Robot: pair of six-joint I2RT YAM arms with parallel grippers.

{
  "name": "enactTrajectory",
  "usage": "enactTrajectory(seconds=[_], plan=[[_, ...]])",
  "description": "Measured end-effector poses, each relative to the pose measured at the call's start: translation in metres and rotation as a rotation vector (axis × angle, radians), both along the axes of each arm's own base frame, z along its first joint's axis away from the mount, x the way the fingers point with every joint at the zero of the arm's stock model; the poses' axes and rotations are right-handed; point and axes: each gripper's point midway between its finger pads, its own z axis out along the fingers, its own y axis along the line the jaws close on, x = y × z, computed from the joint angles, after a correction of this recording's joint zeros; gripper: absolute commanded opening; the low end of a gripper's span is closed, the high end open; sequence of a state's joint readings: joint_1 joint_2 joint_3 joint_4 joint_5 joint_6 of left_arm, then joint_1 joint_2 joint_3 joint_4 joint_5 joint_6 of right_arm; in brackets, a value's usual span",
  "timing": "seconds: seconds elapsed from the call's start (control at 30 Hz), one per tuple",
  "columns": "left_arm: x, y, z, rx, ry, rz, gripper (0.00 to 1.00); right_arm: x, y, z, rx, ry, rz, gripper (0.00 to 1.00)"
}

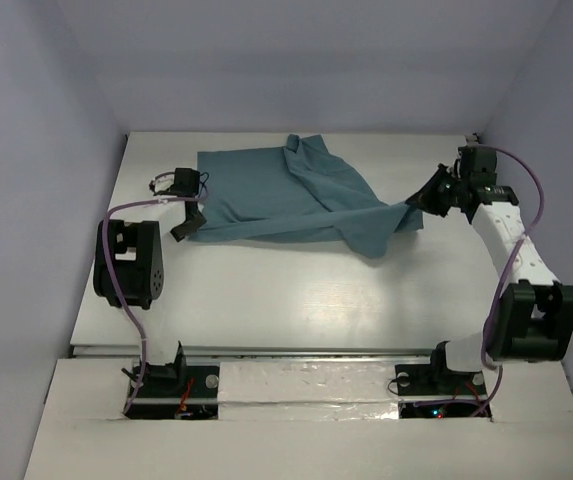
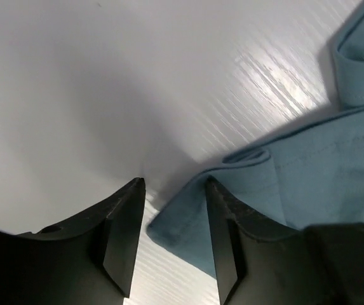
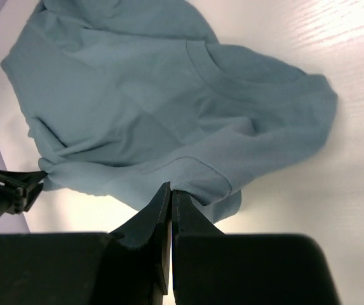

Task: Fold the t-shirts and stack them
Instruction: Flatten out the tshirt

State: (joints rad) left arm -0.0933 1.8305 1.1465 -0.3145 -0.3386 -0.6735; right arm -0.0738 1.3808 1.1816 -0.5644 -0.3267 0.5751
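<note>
One dusty teal-blue t-shirt point(image 1: 286, 195) lies partly spread and rumpled across the back middle of the white table. My right gripper point(image 1: 418, 203) is shut on the shirt's right edge and holds a hem fold pinched at its tips point(image 3: 171, 188), with the cloth point(image 3: 169, 108) draped away from it. My left gripper point(image 1: 188, 226) is at the shirt's near left corner. Its jaws point(image 2: 175, 184) are open, and the corner of the shirt point(image 2: 188, 222) lies between the fingers on the table. The left gripper also shows in the right wrist view point(image 3: 10, 189).
Pale walls close in the table point(image 1: 266, 300) on the left, back and right. The left arm's elbow point(image 1: 131, 262) stands over the table's left side and the right arm point(image 1: 514, 245) over the right side. A rail point(image 1: 266, 350) runs along the near edge.
</note>
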Motion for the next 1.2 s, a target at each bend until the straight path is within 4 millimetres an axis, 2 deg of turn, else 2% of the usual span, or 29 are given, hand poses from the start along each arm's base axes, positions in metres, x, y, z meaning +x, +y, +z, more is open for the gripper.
enactTrajectory(seconds=[0.07, 0.1, 0.2, 0.27, 0.37, 0.4, 0.5, 0.57, 0.63, 0.67, 0.7, 0.77, 0.8, 0.9, 0.97, 1.03, 1.2], plan=[[0.001, 0.007, 0.002, 0.012, 0.002, -0.005, 0.45, 0.009, 0.001, -0.005, 0.001, 0.019, 0.011, 0.0], [0.0, 0.009, 0.004, 0.018, 0.007, -0.01, 0.46, 0.006, 0.003, -0.009, -0.001, 0.035, 0.022, 0.0], [-0.004, 0.013, 0.011, 0.027, 0.01, -0.022, 0.46, -0.019, 0.015, -0.002, -0.01, 0.054, 0.064, 0.0], [-0.008, 0.012, 0.02, 0.025, -0.008, -0.033, 0.46, -0.051, 0.038, 0.02, -0.003, 0.021, 0.135, 0.0], [-0.019, 0.012, 0.043, 0.023, -0.048, -0.048, 0.47, -0.103, 0.075, 0.07, 0.038, -0.093, 0.281, 0.0], [-0.023, 0.012, 0.052, 0.023, -0.065, -0.052, 0.47, -0.114, 0.08, 0.083, 0.052, -0.118, 0.306, 0.0], [-0.036, 0.011, 0.076, 0.015, -0.122, -0.063, 0.48, -0.127, 0.085, 0.127, 0.074, -0.198, 0.335, 0.0], [-0.05, 0.011, 0.086, 0.009, -0.145, -0.069, 0.51, -0.124, 0.085, 0.139, 0.074, -0.23, 0.333, 0.0], [-0.066, 0.01, 0.088, 0.001, -0.15, -0.075, 0.54, -0.12, 0.083, 0.127, 0.066, -0.207, 0.325, 0.0], [-0.074, 0.008, 0.086, -0.009, -0.142, -0.078, 0.54, -0.117, 0.082, 0.111, 0.058, -0.17, 0.315, 0.0], [-0.084, 0.006, 0.081, -0.016, -0.13, -0.083, 0.54, -0.116, 0.08, 0.092, 0.048, -0.123, 0.305, 0.0], [-0.102, 0.001, 0.067, -0.035, -0.101, -0.093, 0.54, -0.115, 0.077, 0.039, 0.031, -0.002, 0.285, 0.0], [-0.113, -0.004, 0.058, -0.047, -0.076, -0.098, 0.56, -0.118, 0.075, 0.012, 0.025, 0.075, 0.278, 0.0], [-0.147, -0.026, 0.036, -0.07, 0.013, -0.147, 0.58, -0.137, 0.071, -0.05, 0.017, 0.257, 0.269, 0.0], [-0.158, -0.047, 0.033, -0.087, 0.04, -0.202, 0.58, -0.15, 0.066, -0.067, 0.005, 0.304, 0.259, 0.0], [-0.16, -0.059, 0.032, -0.1, 0.037, -0.219, 0.58, -0.155, 0.063, -0.071, -0.009, 0.297, 0.248, 0.0], [-0.155, -0.057, 0.024, -0.087, 0.036, -0.146, 0.57, -0.151, 0.06, -0.073, -0.018, 0.249, 0.221, 0.0]])
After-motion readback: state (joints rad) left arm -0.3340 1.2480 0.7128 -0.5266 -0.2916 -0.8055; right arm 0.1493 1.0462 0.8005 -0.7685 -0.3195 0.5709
